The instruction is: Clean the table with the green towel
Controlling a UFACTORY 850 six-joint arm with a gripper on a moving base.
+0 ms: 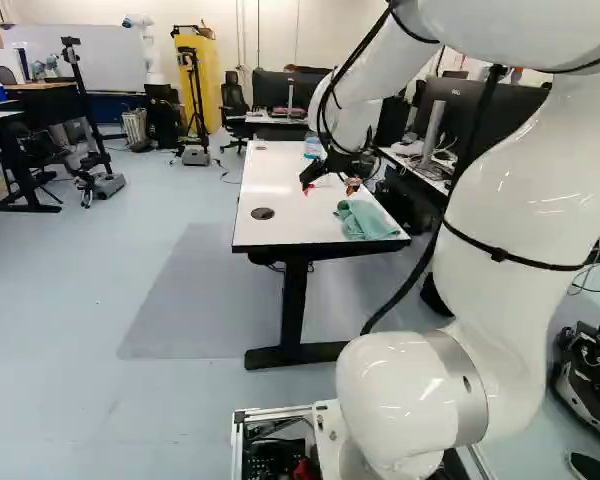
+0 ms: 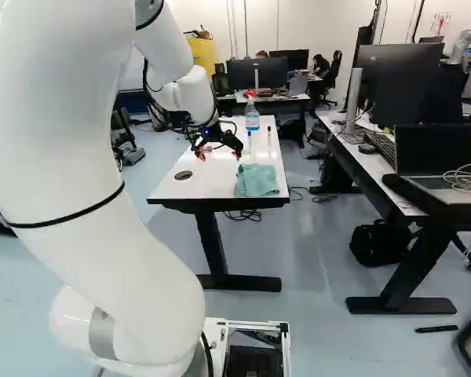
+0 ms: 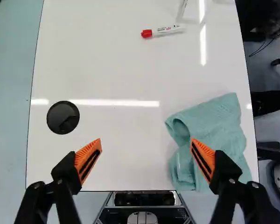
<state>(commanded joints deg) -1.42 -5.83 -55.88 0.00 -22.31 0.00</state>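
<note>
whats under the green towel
The green towel lies bunched on the white tabletop, near one corner. Its folds cover the spot beneath, so anything else there can't be seen.

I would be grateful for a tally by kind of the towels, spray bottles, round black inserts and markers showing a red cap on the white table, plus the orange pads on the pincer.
Towel: 1
Spray bottle: 1
Round black insert: 1
Marker showing a red cap: 1
Orange pads: 2
Total: 6
</note>
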